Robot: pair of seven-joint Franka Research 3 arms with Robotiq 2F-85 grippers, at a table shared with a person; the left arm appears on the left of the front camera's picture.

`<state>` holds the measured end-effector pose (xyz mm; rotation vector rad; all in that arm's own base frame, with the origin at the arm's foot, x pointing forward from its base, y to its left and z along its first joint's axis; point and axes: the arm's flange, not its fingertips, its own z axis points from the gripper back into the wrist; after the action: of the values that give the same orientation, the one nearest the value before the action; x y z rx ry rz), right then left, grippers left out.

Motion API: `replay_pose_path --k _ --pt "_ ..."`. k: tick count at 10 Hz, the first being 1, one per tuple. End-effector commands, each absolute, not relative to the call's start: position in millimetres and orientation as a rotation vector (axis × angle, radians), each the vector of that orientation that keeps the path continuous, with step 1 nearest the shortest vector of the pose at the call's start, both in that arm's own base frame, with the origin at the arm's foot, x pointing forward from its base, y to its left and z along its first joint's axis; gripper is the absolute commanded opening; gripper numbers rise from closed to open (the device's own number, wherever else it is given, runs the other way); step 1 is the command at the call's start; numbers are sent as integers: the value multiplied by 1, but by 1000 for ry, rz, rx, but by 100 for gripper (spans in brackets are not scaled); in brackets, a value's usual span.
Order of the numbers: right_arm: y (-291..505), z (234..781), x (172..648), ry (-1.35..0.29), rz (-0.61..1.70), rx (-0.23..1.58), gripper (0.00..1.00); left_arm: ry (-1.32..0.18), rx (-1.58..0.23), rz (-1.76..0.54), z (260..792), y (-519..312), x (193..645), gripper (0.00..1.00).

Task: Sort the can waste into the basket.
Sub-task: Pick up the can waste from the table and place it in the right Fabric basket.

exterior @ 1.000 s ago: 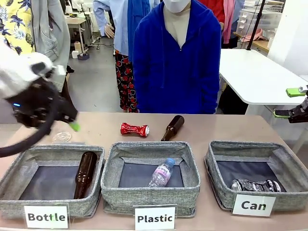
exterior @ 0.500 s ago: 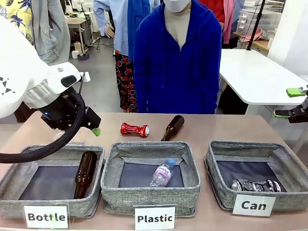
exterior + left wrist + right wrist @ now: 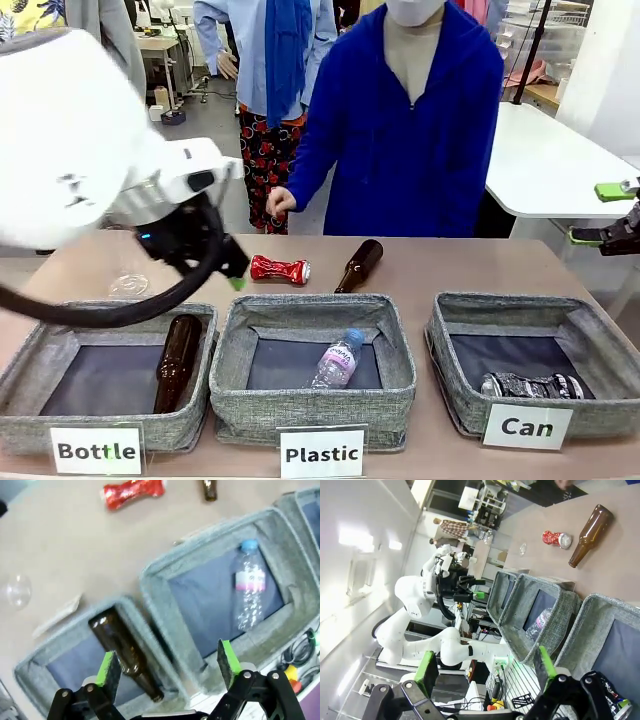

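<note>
Bench scene with three grey woven baskets in a near row, seen from the robot's side.

Left tool (image 3: 168, 664): green pads wide apart, nothing between them; held over the bench (image 3: 470, 265) above the far walls of the left and middle baskets, just left of the red can in the front view, with no contact visible.

Right tool (image 3: 600, 213): pads apart and empty, at the far right edge of the scene, well apart from every basket and can.

Red can (image 3: 279, 269): crushed, on its side on the bare bench beyond the middle basket, outside all baskets.

Black-and-silver can (image 3: 533, 385): crushed, on the dark floor of the Can basket (image 3: 530, 305), at its near side behind the white "Can" label (image 3: 527, 427). Can basket at the right end of the row.

Middle basket (image 3: 312, 307), labelled "Plastic": one clear plastic bottle (image 3: 337, 360) with a blue cap, lying inside.

Left basket (image 3: 110, 312), labelled "Bottle": one brown glass bottle (image 3: 177, 360) lying inside, neck toward the near side.

Second brown glass bottle (image 3: 360, 265): on its side on the bench, just right of the red can, not touching it.

Small clear round object (image 3: 128, 285): on the bench beyond the left basket; kind not discernible.

Person in a blue top at the far side of the bench; one hand (image 3: 281, 201) held above the far edge, beyond the red can, apart from it.
</note>
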<state>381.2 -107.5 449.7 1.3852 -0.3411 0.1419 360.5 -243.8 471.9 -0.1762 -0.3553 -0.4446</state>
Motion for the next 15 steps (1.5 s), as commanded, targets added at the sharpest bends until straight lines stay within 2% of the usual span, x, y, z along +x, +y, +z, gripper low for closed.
replay_pose_path --k 1,2,3,5,8,9,12,15 --pt "-111 452 380 -346 166 1386 100 -388 -125 -429 478 -276 408 100" --pt "-111 452 380 -346 166 1386 100 -364 -118 -450 478 -274 411 100" --pt "-111 452 380 -346 166 1386 100 -372 -222 -466 491 -236 397 100" --pt "-111 452 380 -346 166 1386 100 -392 -363 -482 514 -150 340 100" --pt "-111 452 380 -346 166 1386 100 -422 -445 -358 564 -25 248 100" --pt "-111 452 380 -346 166 1386 100 -404 -561 -421 577 3 237 100" --pt "-111 452 380 -346 166 1386 100 -369 -678 -227 589 89 248 100" --pt "-111 452 380 -346 166 1386 100 -457 -1004 -142 548 174 238 100"
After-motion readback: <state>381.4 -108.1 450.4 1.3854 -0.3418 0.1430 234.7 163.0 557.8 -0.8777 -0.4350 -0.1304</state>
